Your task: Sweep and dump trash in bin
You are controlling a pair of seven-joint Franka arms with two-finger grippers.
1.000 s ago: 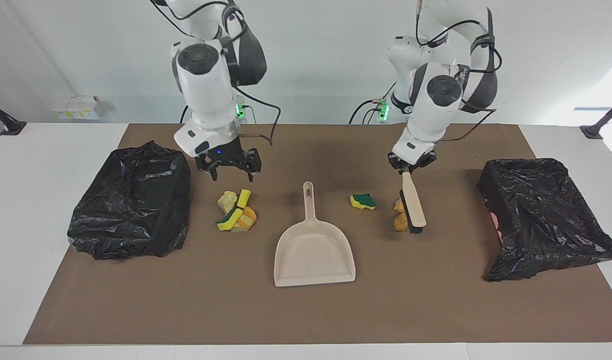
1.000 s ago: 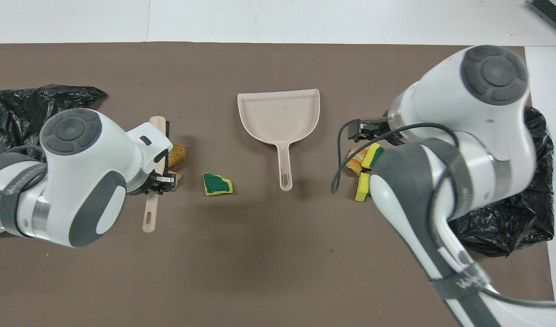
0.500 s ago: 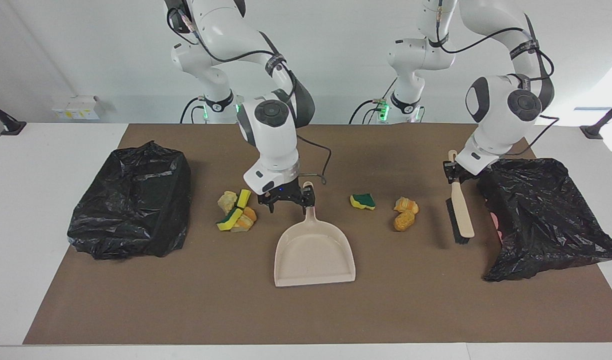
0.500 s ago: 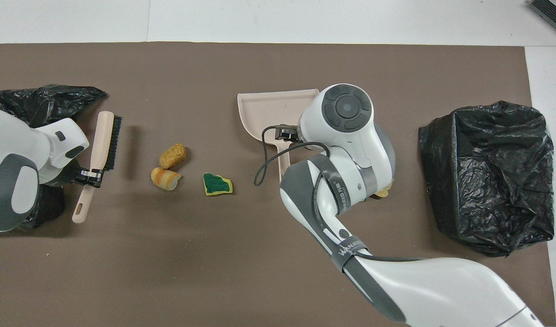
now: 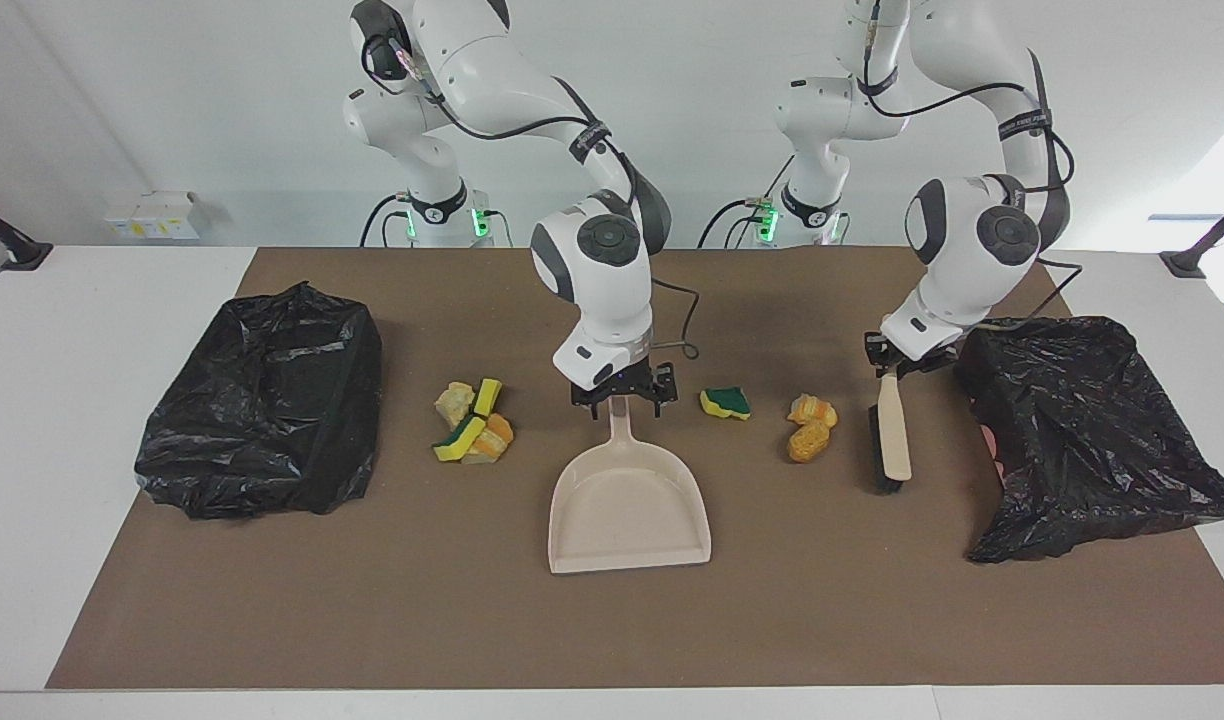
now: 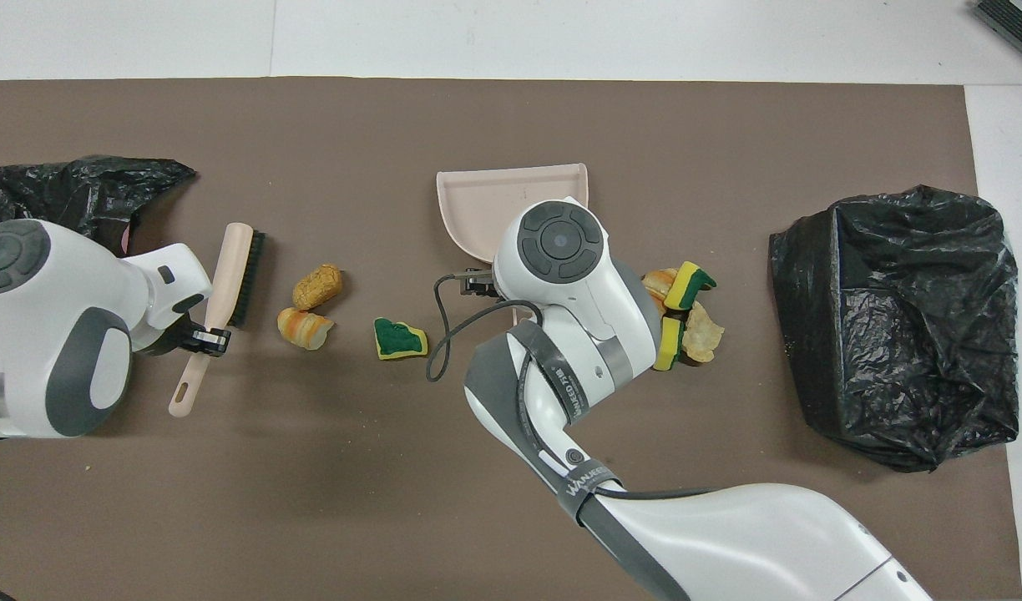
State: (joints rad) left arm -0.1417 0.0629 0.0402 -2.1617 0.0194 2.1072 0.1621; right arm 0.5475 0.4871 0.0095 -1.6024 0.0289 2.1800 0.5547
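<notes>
Trash (image 5: 810, 427) lies on the counter between dustpan (image 5: 627, 505) and brush (image 5: 890, 440), just beside the bristles. Left tool (image 5: 894, 366) pinches the brush handle; right tool (image 5: 622, 392), spread, straddles the dustpan handle, whose long axis runs toward the robots.

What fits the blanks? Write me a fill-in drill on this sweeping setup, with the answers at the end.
1. The left gripper is ____ on the brush handle.
2. The right gripper stands over the dustpan handle with its jaws ____.
3. Between the dustpan and the brush lie one green-topped sponge piece and ____ orange chunks.
4. The pile of sponge pieces lies toward the ____ arm's end of the table.

Missing words: shut; open; two; right.
</notes>
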